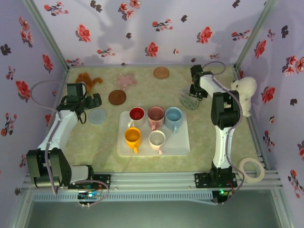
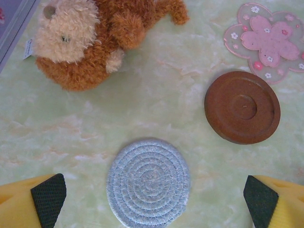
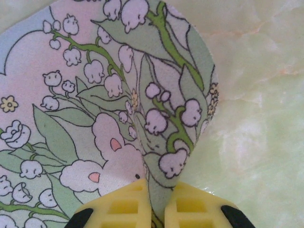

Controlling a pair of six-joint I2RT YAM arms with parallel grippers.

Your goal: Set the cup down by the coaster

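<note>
– Yellow-fingered left gripper, spread or shut?
– Spread wide, gripping nothing. Hung over the table, pointed down, with the blue woven coaster just below and between the pads. Had the brown coaster off to one side, the pink flower coaster beyond that, the brown plush toy ahead.
– And the left arm?
– Bent at the elbow, leaned out from its base towards the left side of the table.
– Right arm?
– Stretched forward along the right side, wrist bent down at the far right of the table. Pinched the edge of the floral coaster in the right gripper, jaws nearly closed, creasing the sheet.
– Lifted or lying flat?
– Could not be told.
– And on the white tray?
– Sat mid-table, well apart from both grippers: red cup, pink cup, blue cup in the back row, yellow cup and white cup in front.
</note>
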